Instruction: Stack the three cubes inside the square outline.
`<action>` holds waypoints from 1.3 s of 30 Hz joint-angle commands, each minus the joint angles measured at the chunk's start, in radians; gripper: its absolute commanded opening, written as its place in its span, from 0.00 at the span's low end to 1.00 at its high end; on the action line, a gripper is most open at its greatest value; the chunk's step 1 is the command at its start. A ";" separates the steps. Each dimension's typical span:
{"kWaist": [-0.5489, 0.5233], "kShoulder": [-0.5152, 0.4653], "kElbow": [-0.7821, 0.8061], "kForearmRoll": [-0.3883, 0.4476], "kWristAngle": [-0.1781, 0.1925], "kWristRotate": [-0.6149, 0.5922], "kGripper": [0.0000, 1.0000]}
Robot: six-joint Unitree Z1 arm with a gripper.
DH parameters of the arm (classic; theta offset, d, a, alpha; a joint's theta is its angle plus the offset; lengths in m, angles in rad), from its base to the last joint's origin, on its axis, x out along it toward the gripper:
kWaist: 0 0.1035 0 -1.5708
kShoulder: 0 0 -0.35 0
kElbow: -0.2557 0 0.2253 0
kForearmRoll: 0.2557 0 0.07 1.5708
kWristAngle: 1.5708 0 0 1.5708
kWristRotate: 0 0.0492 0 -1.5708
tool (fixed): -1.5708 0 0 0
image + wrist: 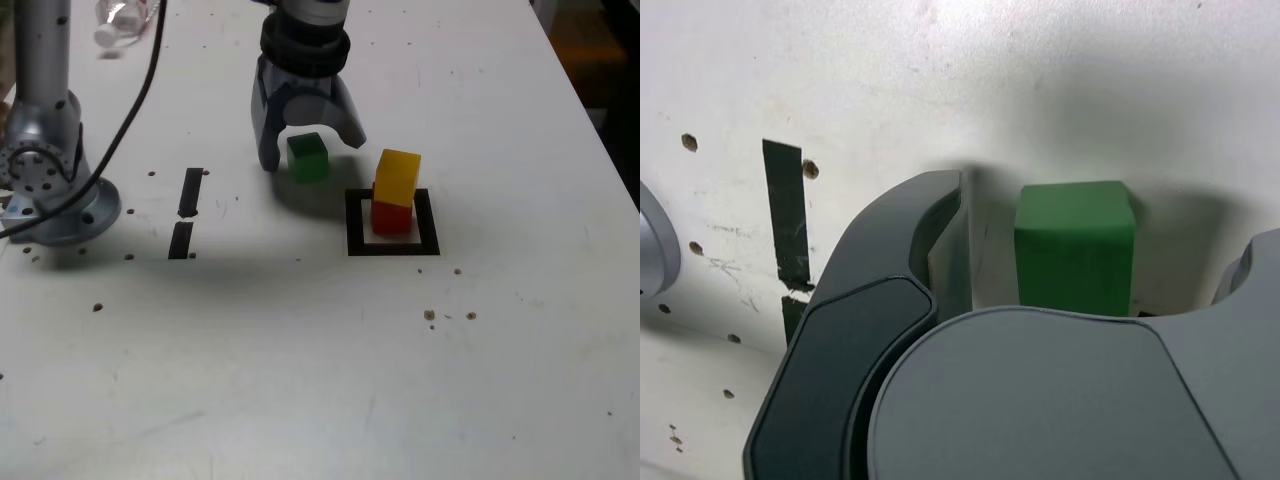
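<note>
Gripper (pixel 308 150) wide open, straddling the green cube (pixel 307 157) just outside the square outline (pixel 392 247). Yellow cube (pixel 397 177) already atop red cube (pixel 392 216): 2 stacked. Best to centre, sink lower, then squeeze squarely.

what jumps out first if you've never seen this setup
The open pincer hangs with its jaws either side of a green cube on the white table. To the exterior view's right of it, a yellow cube sits on a red cube inside the black square outline. Two short black bars lie toward that view's left.
</note>
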 commanded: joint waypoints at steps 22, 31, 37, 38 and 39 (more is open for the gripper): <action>0.045 0.025 -0.003 -0.039 0.003 0.023 0.44; 0.045 0.025 -0.025 -0.068 -0.012 0.044 0.23; 0.047 0.024 -0.032 -0.063 -0.033 0.048 0.20; 0.047 0.024 -0.035 -0.060 -0.034 0.048 0.20; 0.048 0.022 -0.042 -0.053 -0.036 0.049 0.19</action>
